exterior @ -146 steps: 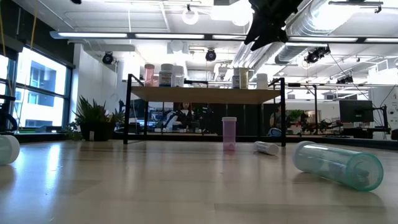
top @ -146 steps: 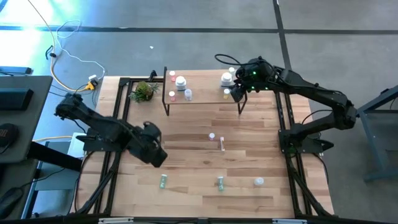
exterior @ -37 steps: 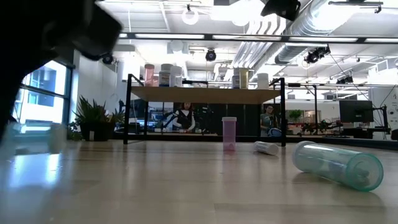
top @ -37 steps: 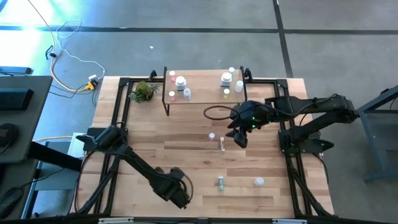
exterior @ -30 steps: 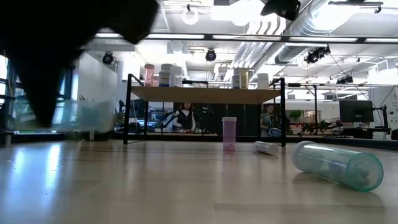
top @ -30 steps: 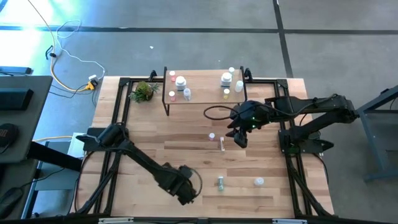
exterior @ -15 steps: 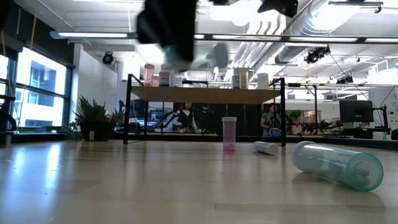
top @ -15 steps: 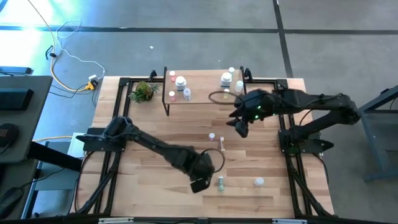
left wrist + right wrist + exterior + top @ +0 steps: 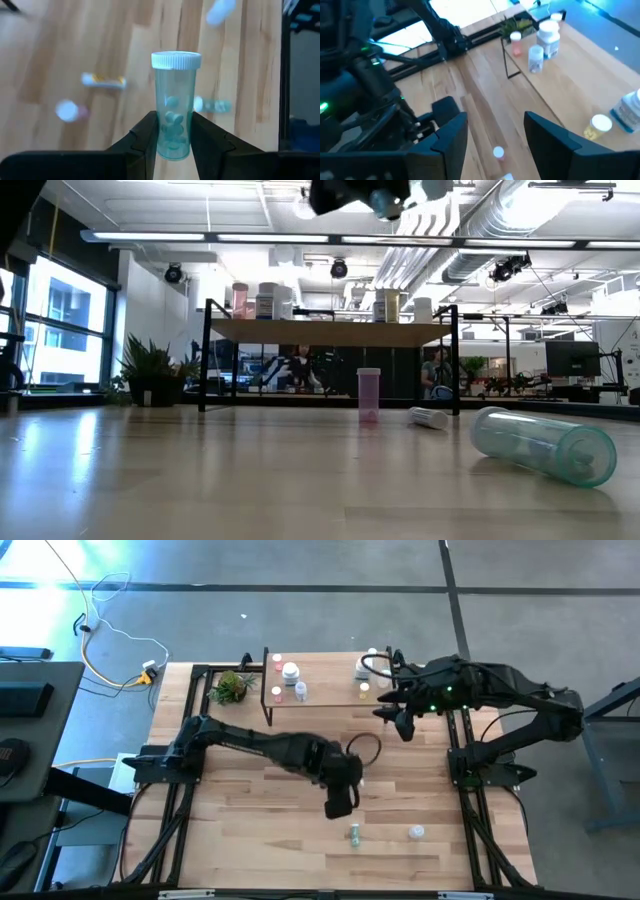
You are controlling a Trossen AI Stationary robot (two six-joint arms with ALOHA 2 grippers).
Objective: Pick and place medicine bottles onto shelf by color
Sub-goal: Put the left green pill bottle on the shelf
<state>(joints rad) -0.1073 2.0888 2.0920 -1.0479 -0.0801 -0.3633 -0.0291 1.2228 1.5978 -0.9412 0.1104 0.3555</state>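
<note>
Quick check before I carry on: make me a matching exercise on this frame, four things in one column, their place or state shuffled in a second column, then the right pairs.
Things:
1. green-tinted bottle
2. right gripper
3. pink vial
4. large pale green bottle

Place or state:
A. standing upright on the table in front of the shelf
B. lying on its side on the table
C. clamped between the left gripper fingers
D. open and empty, near the shelf's right end

Pairs: 1-C, 2-D, 3-A, 4-B
</note>
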